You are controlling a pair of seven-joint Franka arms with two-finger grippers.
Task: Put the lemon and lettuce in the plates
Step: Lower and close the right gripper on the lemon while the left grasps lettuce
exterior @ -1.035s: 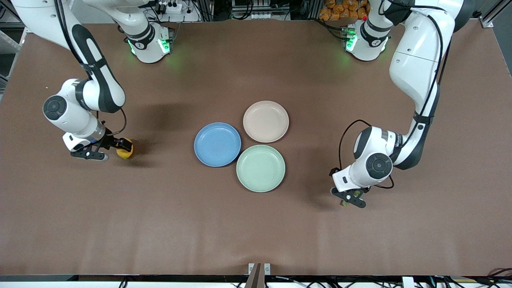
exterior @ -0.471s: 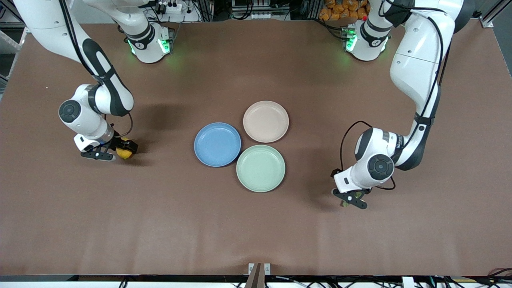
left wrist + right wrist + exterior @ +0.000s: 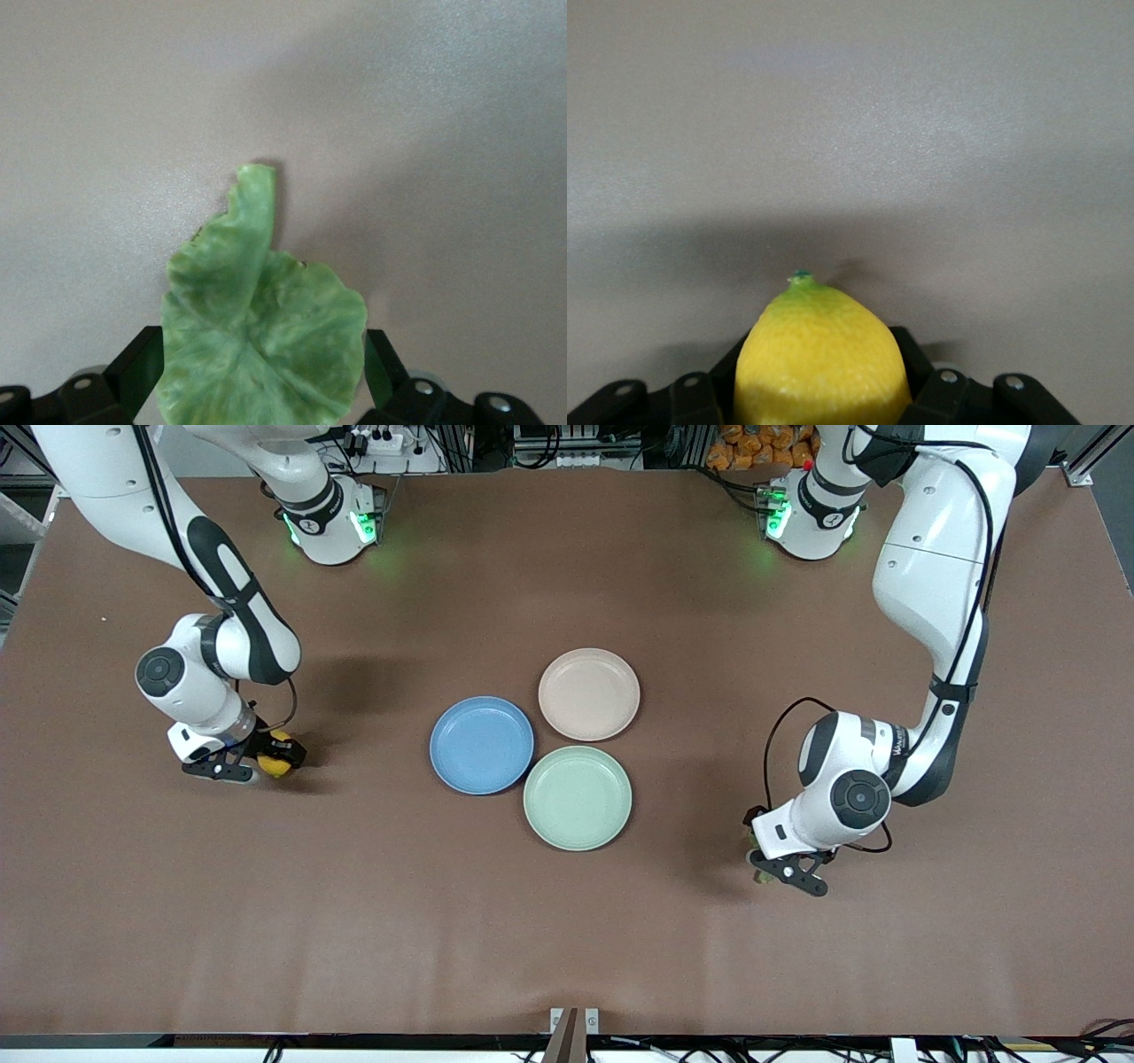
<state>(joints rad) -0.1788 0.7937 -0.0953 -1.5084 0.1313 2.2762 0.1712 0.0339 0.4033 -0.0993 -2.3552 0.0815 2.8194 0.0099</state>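
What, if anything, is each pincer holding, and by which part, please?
Right pincer is closing on the lemon across its sides. Left pincer is open, straddling the lettuce.

Yellow lemon (image 3: pixel 822 354) with green tip lies toward the right arm's end; wrinkly green lettuce (image 3: pixel 261 332) lies flat toward the left arm's end; blue plate (image 3: pixel 481 745) and beige plate (image 3: pixel 589 693) sit close together mid-surface

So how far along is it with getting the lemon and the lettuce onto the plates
Nothing is placed yet: the blue plate and the beige plate hold nothing. In hand: the right pincer is closing on the lemon at the right arm's end of the table, and the left pincer is open around the lettuce on the table. Left to do: grip the lettuce, then carry both to the plates.
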